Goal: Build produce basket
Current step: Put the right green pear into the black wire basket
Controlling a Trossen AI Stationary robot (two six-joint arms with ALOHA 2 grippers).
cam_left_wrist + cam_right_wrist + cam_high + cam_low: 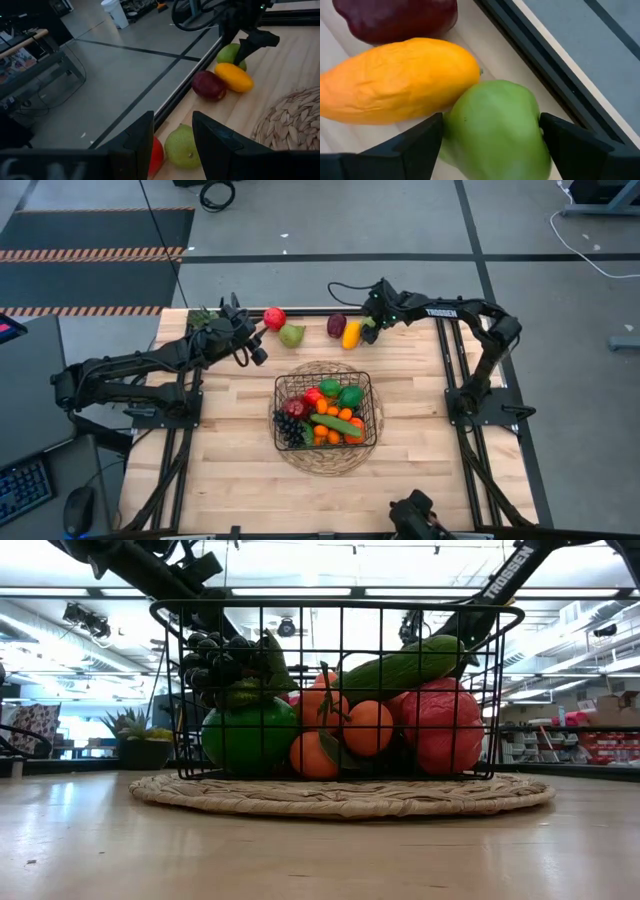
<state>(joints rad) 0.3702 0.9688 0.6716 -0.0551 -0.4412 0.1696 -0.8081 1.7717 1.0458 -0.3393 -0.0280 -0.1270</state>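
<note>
The wooden table (420,410) carries a round woven mat (325,463) near its centre. The basket (368,385) stands on the mat, holding produce: dark grapes (290,427), oranges (333,411), a cucumber (335,423) lying aslant across the load, green fruit and red fruit. In the low view the cucumber (405,665) rests on top with its long axis tilted, one end raised toward the basket rim.

The right arm bears the lettering "TROSSEN" (441,311) on its link.

Along the far table edge, well apart from the basket, lie five loose pieces. A red apple (274,318) and a green pear (291,335) sit together just beside the left gripper (252,343), whose fingers (216,145) stand apart with the pear (182,146) between and beyond them, untouched.

A dark purple plum (336,325), a yellow-orange mango (351,334) and a green fruit (495,127) sit by the right gripper (368,330). The right gripper is open, one finger on each side of the green fruit, close against it. The mango (395,82) touches this fruit, its long axis steeply aslant to the table edge.
</note>
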